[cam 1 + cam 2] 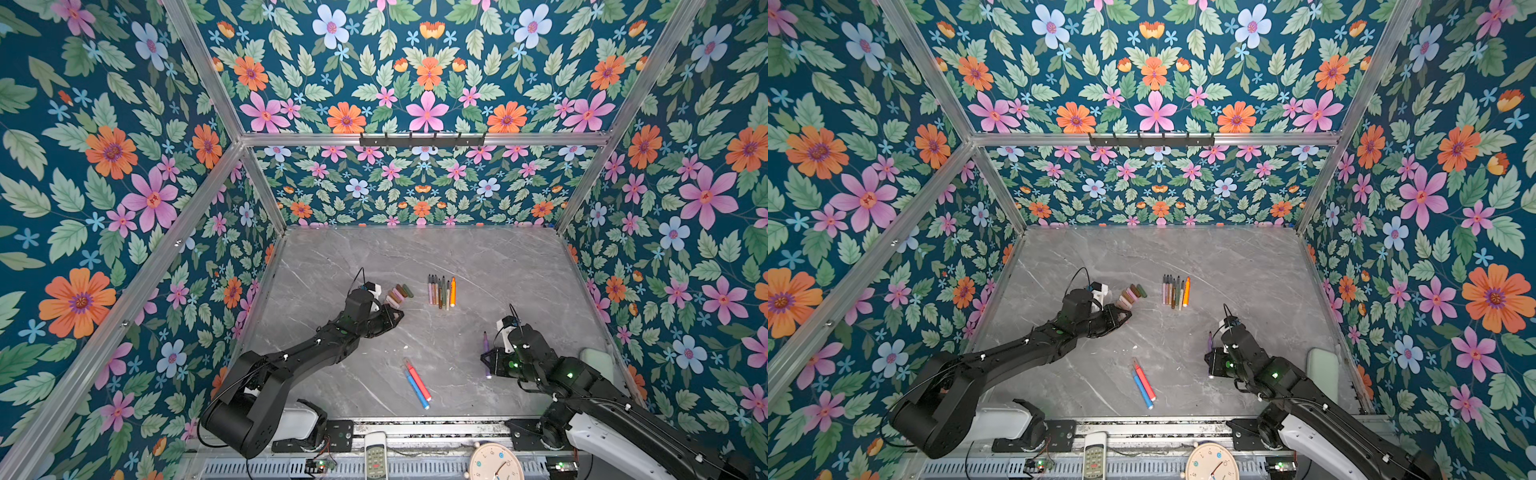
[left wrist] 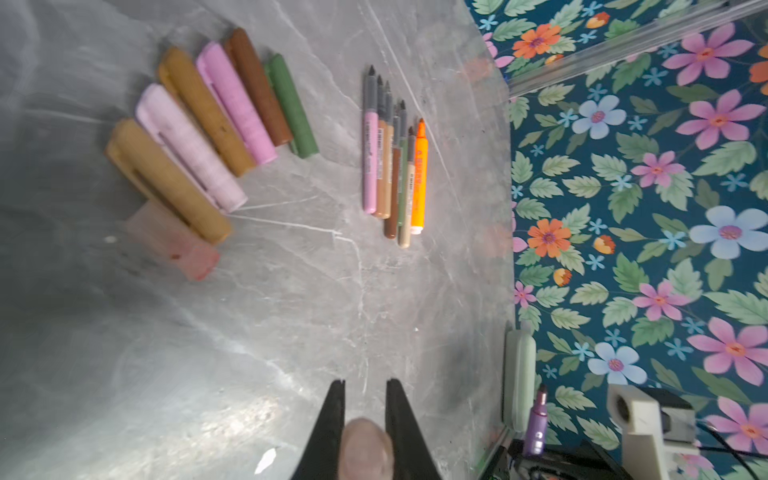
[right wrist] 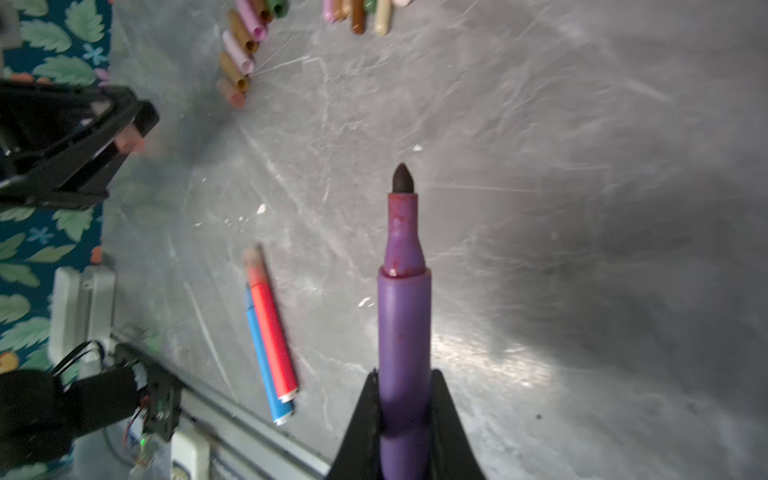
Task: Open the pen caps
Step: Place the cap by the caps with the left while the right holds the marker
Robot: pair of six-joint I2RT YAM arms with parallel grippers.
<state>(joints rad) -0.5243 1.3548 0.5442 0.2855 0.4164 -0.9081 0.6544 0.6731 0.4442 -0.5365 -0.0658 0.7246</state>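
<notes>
The purple plastic marker pen (image 3: 404,332) is already uncapped. The right pincer (image 3: 405,380) is clenched on its rear end, near the right front of the grey marble-look table (image 1: 478,257). Its long axis runs front to back, dark tip toward the back wall. The left pincer (image 2: 365,384) grasps a short pale pinkish plastic cap (image 2: 365,449) just beside the fanned row of loose caps (image 1: 399,293). Next, I judge, the cap joins that row and the pen joins the row of bare pens (image 1: 441,291). The red plastic marker pen (image 1: 417,380) and the blue plastic marker pen (image 1: 415,392) look capped.
</notes>
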